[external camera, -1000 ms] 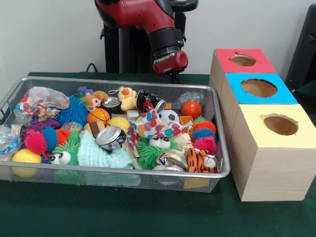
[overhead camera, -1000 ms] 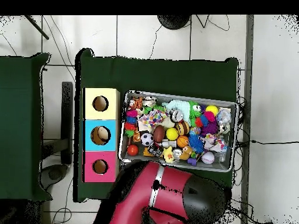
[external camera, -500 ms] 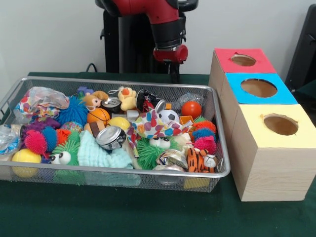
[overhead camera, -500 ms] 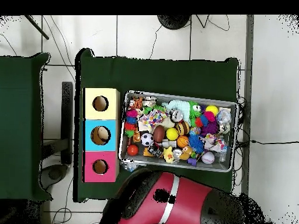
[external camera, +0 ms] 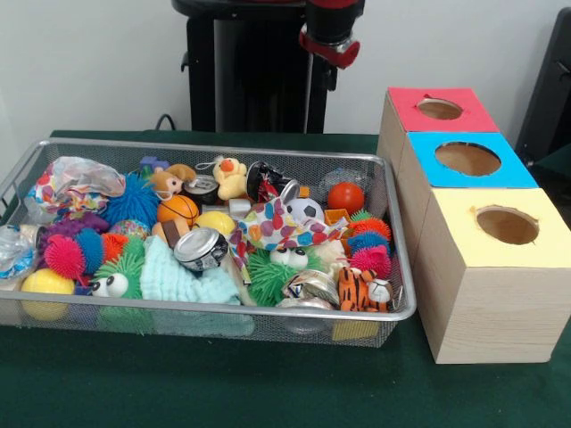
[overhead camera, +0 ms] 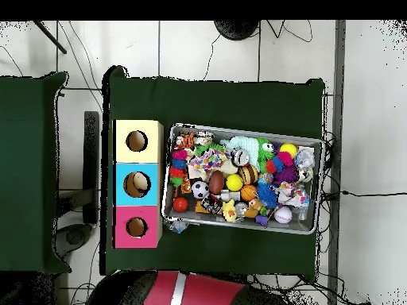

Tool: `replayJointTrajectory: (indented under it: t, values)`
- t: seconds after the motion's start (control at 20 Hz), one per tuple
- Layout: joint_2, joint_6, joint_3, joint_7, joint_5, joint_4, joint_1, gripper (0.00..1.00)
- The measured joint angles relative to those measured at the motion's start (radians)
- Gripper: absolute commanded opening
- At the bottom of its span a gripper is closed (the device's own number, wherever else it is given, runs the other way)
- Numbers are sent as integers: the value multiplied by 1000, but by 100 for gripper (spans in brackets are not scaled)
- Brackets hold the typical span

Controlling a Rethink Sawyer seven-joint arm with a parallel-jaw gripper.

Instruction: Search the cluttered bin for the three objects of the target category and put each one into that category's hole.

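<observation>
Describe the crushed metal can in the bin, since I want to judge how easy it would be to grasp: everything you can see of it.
The can is silvery metal, dented and squashed short, lying tilted so its round top end with a dark rim faces the front view. It sits on top of the clutter in the wire mesh bin, left of centre and towards the front. It rests against the pale green cloth below it, with the yellow ball just behind. Nothing covers it.

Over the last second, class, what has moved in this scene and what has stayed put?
The red arm has drawn back and up, away from the bin, toward the robot's base; only its end shows at the top of the front view. It took hold of nothing. The toys and the three boxes are unchanged.
</observation>
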Motion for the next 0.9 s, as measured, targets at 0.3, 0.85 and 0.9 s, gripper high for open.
replayJointTrajectory:
  t: [0.3,0.85,0.9]
  values:
    - [45,-164,3,0,3,28,21,0]
    - [227,-444,3,0,-12,20,-31,0]
    - [241,-457,4,0,-15,19,-39,0]
